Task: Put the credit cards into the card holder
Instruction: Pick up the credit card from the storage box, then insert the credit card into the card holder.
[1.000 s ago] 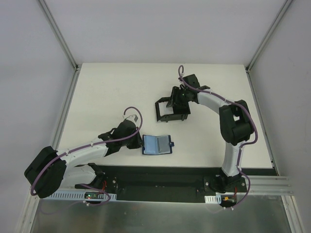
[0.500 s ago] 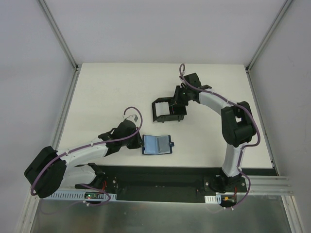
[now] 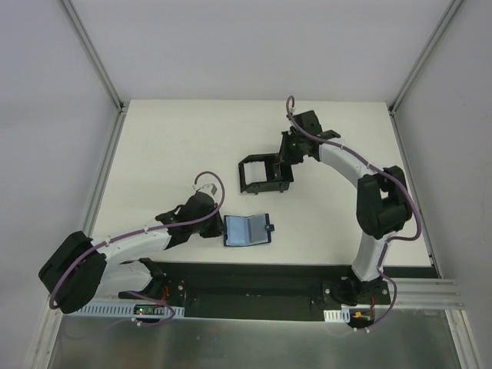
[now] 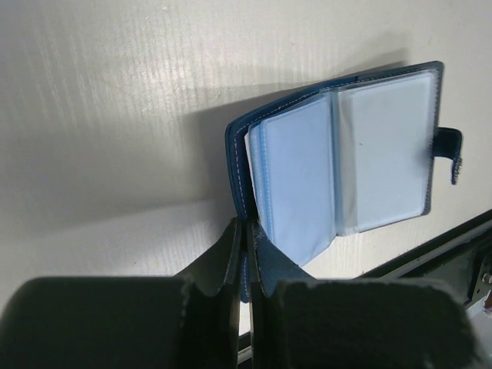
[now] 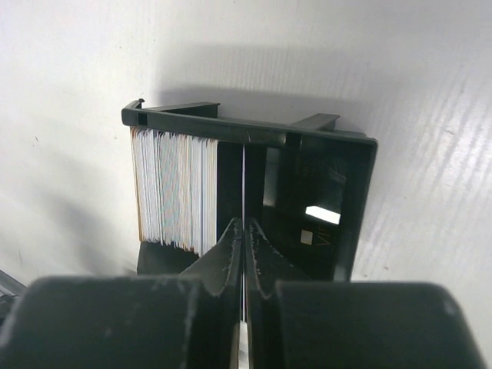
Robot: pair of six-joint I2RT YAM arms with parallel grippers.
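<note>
The card holder (image 3: 250, 229), a dark blue wallet, lies open near the table's front edge, its pale clear slots (image 4: 346, 161) facing up. My left gripper (image 3: 221, 228) is shut on the left cover edge of the wallet (image 4: 247, 238). A stack of white credit cards (image 5: 173, 192) stands on edge in the left part of a black box (image 5: 254, 132). My right gripper (image 5: 244, 227) reaches into that box and is shut on one credit card (image 5: 244, 177), seen edge-on and apart from the stack. In the top view this gripper (image 3: 281, 164) sits at the box's right side.
The black open-topped box (image 3: 257, 181) stands mid-table, behind the wallet. A black strip (image 3: 261, 277) runs along the table's near edge by the arm bases. Metal rails (image 3: 104, 177) border the white table on both sides.
My right gripper has shut on one card inside the box, and the box has shifted a little to the left. The left gripper keeps its hold on the wallet.
</note>
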